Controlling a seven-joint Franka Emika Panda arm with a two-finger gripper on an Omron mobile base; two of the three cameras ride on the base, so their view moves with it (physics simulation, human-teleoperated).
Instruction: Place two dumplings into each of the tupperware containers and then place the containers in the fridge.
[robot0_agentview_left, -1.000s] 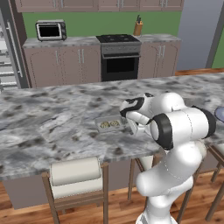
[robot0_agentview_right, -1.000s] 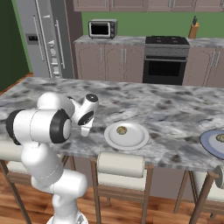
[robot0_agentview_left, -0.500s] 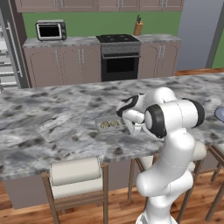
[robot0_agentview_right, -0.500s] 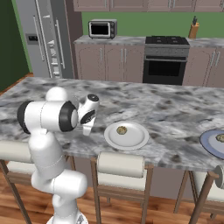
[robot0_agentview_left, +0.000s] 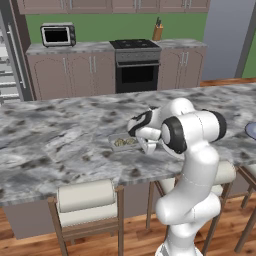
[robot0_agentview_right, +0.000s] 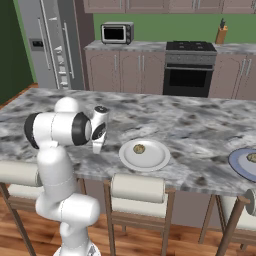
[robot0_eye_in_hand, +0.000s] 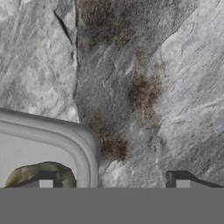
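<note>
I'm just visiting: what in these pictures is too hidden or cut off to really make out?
- Grey container, left base view: its right end sits behind the end effector, and the dumplings inside are too small to count.
- Dumpling, hand view: cut off at the bottom.
- Blue-grey plate, right base view: cropped by the right edge.
- Fridge, right base view: its top is cut off.

A grey marbled surface (robot0_agentview_left: 60, 145) fronts a green back wall (robot0_agentview_right: 160, 30) lined with brownish cabinets (robot0_agentview_left: 75, 75), a dark oven (robot0_agentview_right: 189, 75), a microwave (robot0_agentview_left: 57, 35) and a knife block (robot0_agentview_right: 221, 35), with cushioned stools (robot0_agentview_left: 87, 205) on wooden floor (robot0_agentview_right: 20, 235).
</note>
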